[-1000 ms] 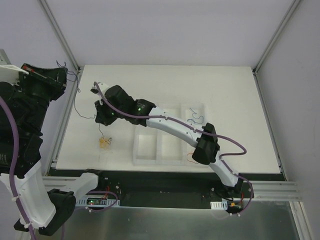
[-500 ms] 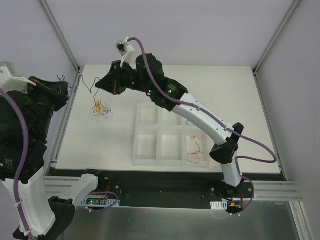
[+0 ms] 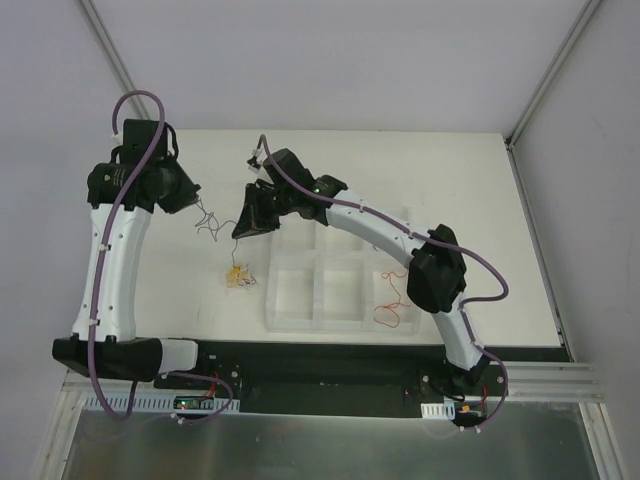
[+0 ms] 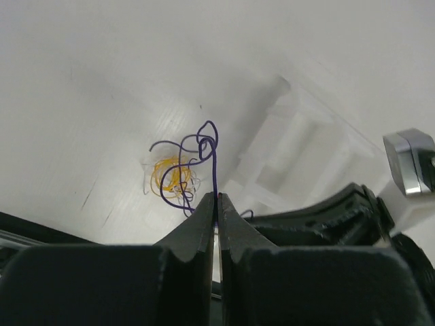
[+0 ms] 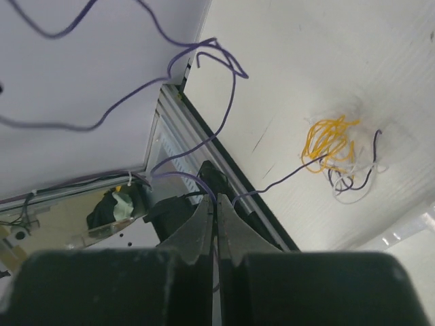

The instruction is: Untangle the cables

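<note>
White table (image 3: 450, 200) inside grey walls (image 3: 300, 60) carries the yellow-cored tangle of cables (image 3: 238, 275) just left of the compartment tray (image 3: 340, 300); only the wrist views resolve the left gripper (image 4: 217, 202) and right gripper (image 5: 216, 207) each pinching a thin purple wire (image 4: 215, 170), possibly the same strand.

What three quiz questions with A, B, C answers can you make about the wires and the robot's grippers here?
1. Where is the red wire?
A in the white tray
B on the bare table
C in a gripper

2. What colour is the thin wire in the left gripper?
A green
B purple
C red

3. How is the right gripper?
A wide open
B shut on the thin wire
C holding the tray

Answers:
1 A, it lies in the tray's near right compartment.
2 B, a purple strand rises from the closed tips.
3 B, its tips pinch the purple strand.
</note>
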### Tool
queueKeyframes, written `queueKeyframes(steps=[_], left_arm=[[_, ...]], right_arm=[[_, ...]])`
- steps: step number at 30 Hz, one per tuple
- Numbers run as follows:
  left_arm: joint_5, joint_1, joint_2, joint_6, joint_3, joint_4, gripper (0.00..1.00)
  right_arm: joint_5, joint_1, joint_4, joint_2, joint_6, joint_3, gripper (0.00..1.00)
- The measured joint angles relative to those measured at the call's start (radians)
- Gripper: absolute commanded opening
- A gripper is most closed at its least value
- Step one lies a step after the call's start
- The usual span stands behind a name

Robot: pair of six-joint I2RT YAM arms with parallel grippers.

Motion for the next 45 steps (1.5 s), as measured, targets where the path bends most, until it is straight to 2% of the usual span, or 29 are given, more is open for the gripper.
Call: queueKeyframes(steps=[4, 5, 7, 9, 10, 11, 14, 16, 17, 19, 23, 25, 27, 30, 33, 36, 41, 43, 45], left_arm=[[0.027, 0.058, 0.091, 0.018, 0.042, -0.006, 0.01], [0.036, 0.066, 0.109, 0.022, 0.058, -0.005, 0.05], [0.062, 0.073, 0.138, 0.031, 0.082, 0.005, 0.3], [0.11, 0.074, 0.167, 0.056, 0.097, 0.022, 0.64], [0.137, 0.074, 0.188, 0.071, 0.103, 0.029, 0.73], [0.158, 0.074, 0.207, 0.081, 0.111, 0.032, 0.76], [0.206, 0.074, 0.279, 0.098, 0.122, 0.036, 0.78], [0.209, 0.074, 0.278, 0.102, 0.065, 0.062, 0.75], [0.206, 0.077, 0.256, 0.103, 0.019, 0.071, 0.7], [0.191, 0.083, 0.184, 0.103, -0.088, 0.085, 0.61], [0.182, 0.107, -0.064, 0.095, -0.286, 0.087, 0.51], [0.196, 0.109, -0.198, 0.077, -0.378, 0.103, 0.54], [0.23, 0.108, -0.294, 0.059, -0.473, 0.124, 0.63], [0.318, 0.108, -0.371, 0.017, -0.656, 0.179, 0.75], [0.4, 0.108, -0.343, -0.028, -0.794, 0.245, 0.73], [0.461, 0.109, -0.259, -0.057, -0.862, 0.318, 0.59], [0.525, 0.109, -0.105, -0.062, -0.866, 0.448, 0.72], [0.54, 0.109, -0.042, -0.06, -0.855, 0.487, 0.73], [0.547, 0.108, 0.011, -0.058, -0.841, 0.524, 0.7]], right_arm=[[-0.05, -0.013, 0.013, -0.03, 0.055, -0.045, 0.0], [-0.059, -0.014, 0.014, -0.037, 0.063, -0.053, 0.0], [-0.076, -0.018, 0.016, -0.05, 0.076, -0.068, 0.0], [-0.086, -0.022, 0.02, -0.058, 0.091, -0.074, 0.0], [-0.091, -0.025, 0.027, -0.059, 0.101, -0.076, 0.0], [-0.097, -0.029, 0.041, -0.06, 0.114, -0.077, 0.0], [-0.105, -0.047, 0.077, -0.059, 0.167, -0.077, 0.0], [-0.107, -0.063, 0.096, -0.058, 0.196, -0.074, 0.0], [-0.107, -0.07, 0.102, -0.057, 0.208, -0.072, 0.0], [-0.106, -0.084, 0.109, -0.056, 0.225, -0.071, 0.0], [-0.104, -0.103, 0.117, -0.049, 0.252, -0.071, 0.0], [-0.105, -0.109, 0.118, -0.042, 0.264, -0.071, 0.0], [-0.105, -0.111, 0.118, -0.036, 0.275, -0.071, 0.0], [-0.105, -0.113, 0.117, -0.024, 0.291, -0.06, 0.0], [-0.106, -0.113, 0.124, -0.019, 0.311, -0.05, 0.0], [-0.107, -0.114, 0.137, -0.019, 0.333, -0.042, 0.0], [-0.11, -0.115, 0.153, -0.018, 0.36, -0.027, 0.0], [-0.118, -0.116, 0.158, -0.018, 0.37, -0.021, 0.0], [-0.124, -0.117, 0.164, -0.018, 0.382, -0.02, 0.0]])
